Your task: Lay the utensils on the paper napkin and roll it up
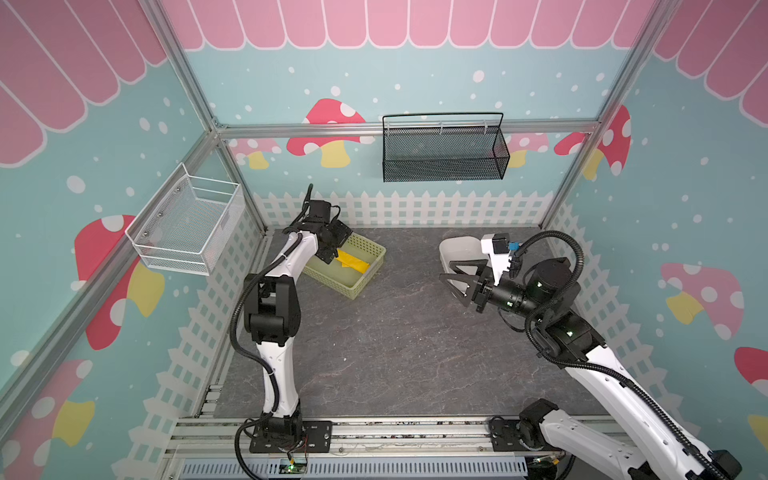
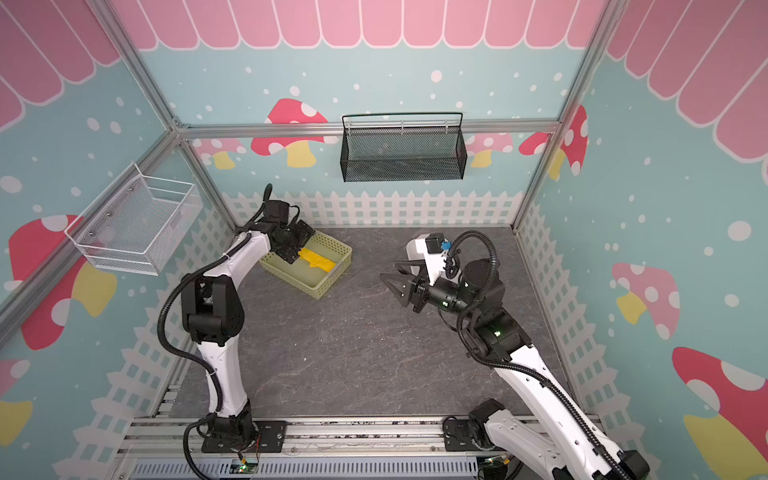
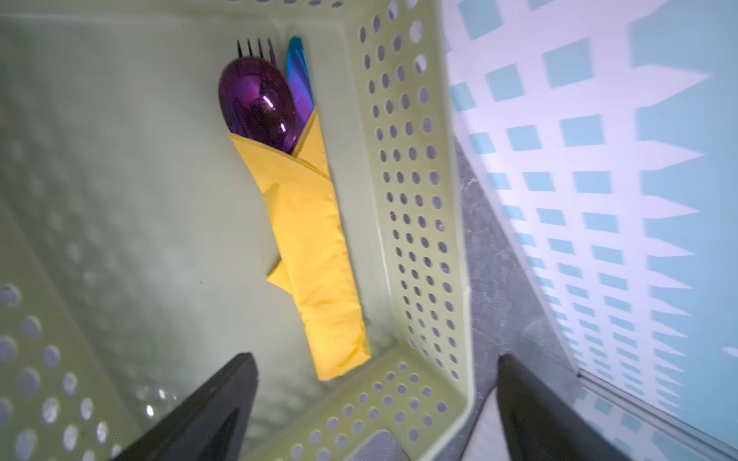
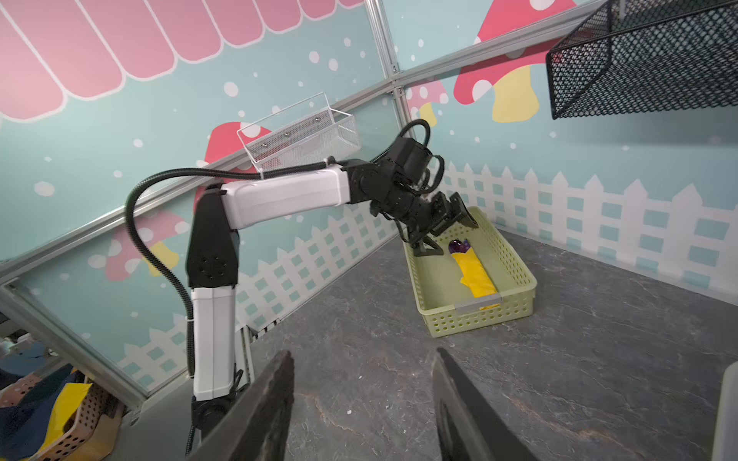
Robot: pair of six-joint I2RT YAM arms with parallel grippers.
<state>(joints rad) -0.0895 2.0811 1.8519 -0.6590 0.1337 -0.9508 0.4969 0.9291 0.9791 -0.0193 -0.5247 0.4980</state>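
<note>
My left gripper [image 3: 375,356]: fingers wide apart, empty, over the green basket [image 3: 415,199] at 11 o'clock on the table [image 1: 395,353]. Paper napkin [image 3: 315,255] lies rolled on the basket floor along one wall, with spoon [image 3: 257,103], fork [image 3: 251,48] and knife [image 3: 298,76] poking out one end. My right gripper [image 4: 362,352]: apart, empty, 2 o'clock.

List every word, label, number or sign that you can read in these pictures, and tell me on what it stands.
None: no readable text anywhere.
The rolled yellow paper napkin, the pale green perforated plastic basket and the black wire mesh wall basket look blank; the walls bear only pictures.
</note>
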